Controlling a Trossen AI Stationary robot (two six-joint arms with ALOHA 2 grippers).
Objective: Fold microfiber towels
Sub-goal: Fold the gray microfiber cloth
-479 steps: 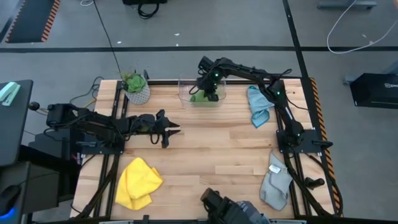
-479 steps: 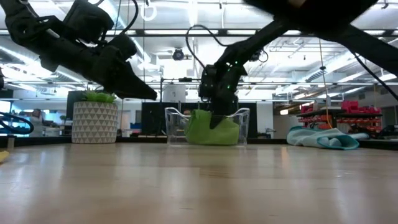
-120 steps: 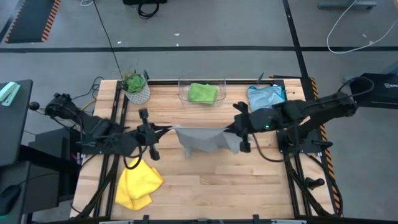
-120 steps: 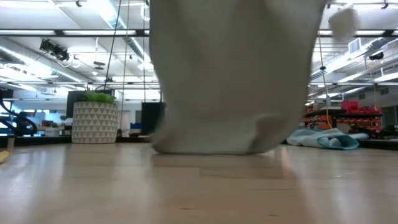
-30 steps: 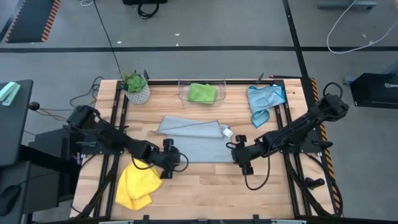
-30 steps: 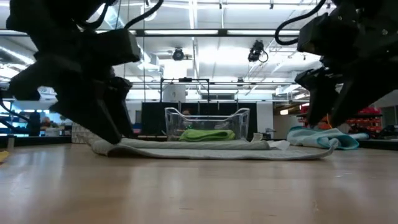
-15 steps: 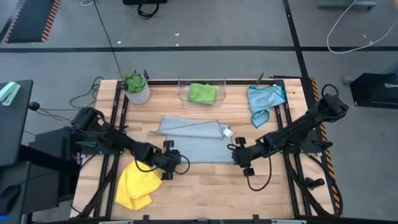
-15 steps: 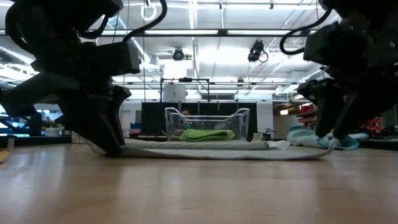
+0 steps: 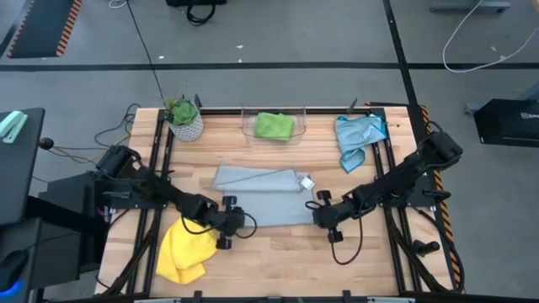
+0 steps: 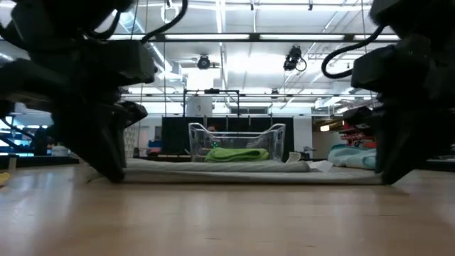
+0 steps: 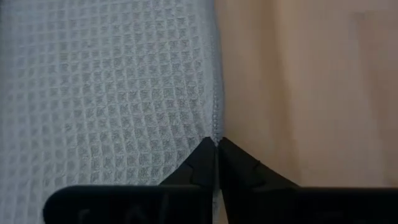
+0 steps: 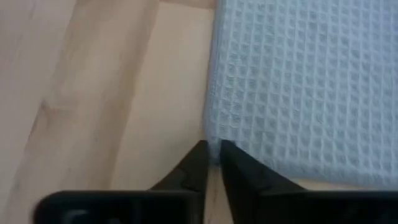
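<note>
1. Wooden table (image 9: pixel 278 252) carries everything; its far edge holds the clear bin (image 9: pixel 274 126) with the green towel (image 9: pixel 274 125) lying inside it, and a potted plant (image 9: pixel 184 119) stands at the far left corner.
2. Left arm (image 9: pixel 143 187) reaches in low from the left side, right arm (image 9: pixel 400 178) from the right side, both down at the table top.
3. Grey towel (image 9: pixel 265 195) lies spread flat in the middle of the table, its far part folded into a band, a small white tag (image 9: pixel 306 180) at its right edge.
4. Yellow towel (image 9: pixel 185 249) sits crumpled at the near left corner.
5. Blue towel (image 9: pixel 356 137) lies bunched at the far right.
6. Left gripper (image 11: pixel 216 144) is pinched tight on the stitched edge of the grey towel at its near left corner.
7. Right gripper (image 12: pixel 212 150) is clenched on the towel's near right corner, fingertips meeting over the waffle weave.
</note>
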